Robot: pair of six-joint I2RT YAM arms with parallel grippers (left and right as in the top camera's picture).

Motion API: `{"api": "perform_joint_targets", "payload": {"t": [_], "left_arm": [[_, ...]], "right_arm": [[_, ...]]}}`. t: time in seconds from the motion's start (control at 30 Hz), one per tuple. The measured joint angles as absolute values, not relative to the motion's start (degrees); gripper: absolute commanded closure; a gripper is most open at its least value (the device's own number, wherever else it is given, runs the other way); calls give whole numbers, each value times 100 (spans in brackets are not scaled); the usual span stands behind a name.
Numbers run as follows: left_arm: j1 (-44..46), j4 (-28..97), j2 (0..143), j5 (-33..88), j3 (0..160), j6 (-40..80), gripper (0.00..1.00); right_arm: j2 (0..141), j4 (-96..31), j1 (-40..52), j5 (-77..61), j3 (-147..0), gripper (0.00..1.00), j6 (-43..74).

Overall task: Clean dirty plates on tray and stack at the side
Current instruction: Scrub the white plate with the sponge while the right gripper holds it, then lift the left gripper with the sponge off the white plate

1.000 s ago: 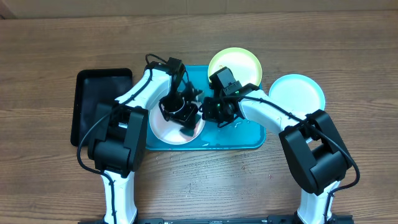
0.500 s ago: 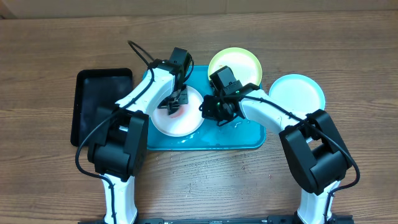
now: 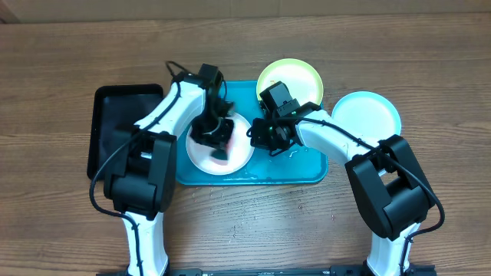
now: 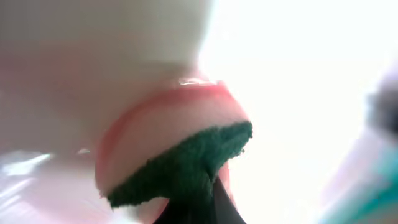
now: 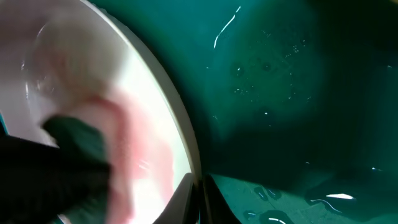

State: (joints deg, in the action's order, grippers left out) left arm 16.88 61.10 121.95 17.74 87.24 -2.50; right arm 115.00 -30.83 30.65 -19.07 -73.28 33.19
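The white-pink plate [image 3: 230, 157] lies on the left part of the turquoise tray [image 3: 307, 165]. My left gripper [image 3: 212, 136] is over the plate, shut on a pink sponge with a green scouring face [image 4: 180, 168], pressed against the plate's inside [image 4: 280, 74]. My right gripper [image 3: 257, 136] is shut on the plate's right rim; its fingers pinch the rim in the right wrist view [image 5: 200, 190], where the sponge [image 5: 78, 140] also shows. The yellow-green plate [image 3: 299, 77] sits at the tray's back edge. The pale blue plate [image 3: 368, 115] lies on the table to the right.
A smaller black tray [image 3: 123, 126] lies on the table left of the turquoise tray. The turquoise tray's floor [image 5: 280, 93] is wet, with droplets and streaks. The wooden table [image 3: 245, 222] extends in front.
My left gripper with the sponge went from the plate's middle to its far edge and back toward the middle. The plate shifted slightly. My right gripper stayed on the rim.
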Motion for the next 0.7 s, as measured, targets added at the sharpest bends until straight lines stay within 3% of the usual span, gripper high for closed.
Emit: {"api": "perform_joint_targets", "payload": {"t": [0.23,0.47,0.7], "left_arm": [[1837,5000,12291,2856,8628,-676,96],[1949,4495,12215,1435,8707,910,96],[1664,6139,12337,-388,9756,1684,96]], "right_arm": [[11498,-3081,3065,-1907,-7328,96,3315],[11500,-2965,3068,-1811,-7328,96,3321],[11498,-3006,3079,-1863,-7328,96,3319]]}}
